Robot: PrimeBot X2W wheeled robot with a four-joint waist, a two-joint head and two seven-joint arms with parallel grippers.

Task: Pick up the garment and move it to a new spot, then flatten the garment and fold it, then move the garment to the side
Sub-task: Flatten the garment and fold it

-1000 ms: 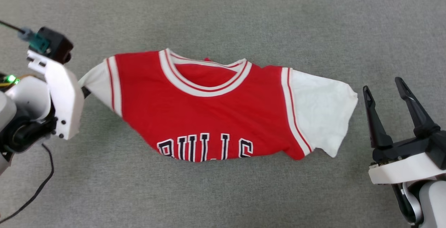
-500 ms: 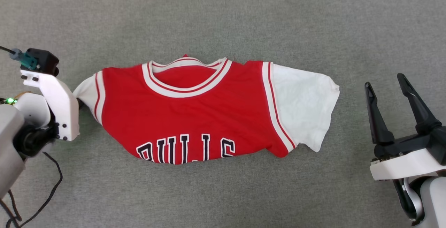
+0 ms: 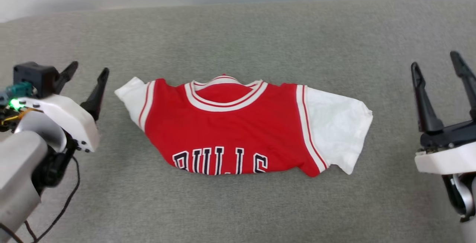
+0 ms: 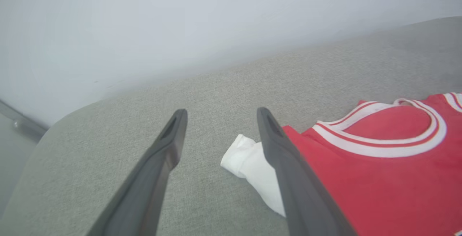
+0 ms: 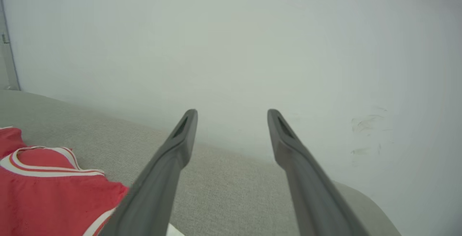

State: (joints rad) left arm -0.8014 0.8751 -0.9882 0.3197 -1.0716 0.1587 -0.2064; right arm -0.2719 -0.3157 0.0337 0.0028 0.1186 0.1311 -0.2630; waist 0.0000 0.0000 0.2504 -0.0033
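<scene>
One garment (image 3: 230, 124) lies near the middle of the grey fabric surface (image 3: 238, 31), front up, a red jersey with white short sleeves. Its long axis runs side to side across the head view, sleeve to sleeve. The striped collar (image 3: 225, 96) points toward the far edge, and the near edge is a fold that cuts the black "BULLS" lettering (image 3: 220, 160) through its lower half. The right sleeve (image 3: 336, 128) is spread flat, while the left sleeve (image 3: 130, 94) is shorter and bunched.

The left gripper (image 3: 90, 68) sits just beside that bunched sleeve, its fingers (image 3: 97, 92) spread wide, holding nothing and not touching the cloth. In the left wrist view the sleeve end (image 4: 249, 160) shows on the surface between and beyond the parted fingers (image 4: 164, 156). The right gripper (image 3: 434, 61) stands well apart from the right sleeve, its fingers (image 3: 424, 101) likewise wide open and empty, pointing toward the pale wall (image 5: 231, 41).
</scene>
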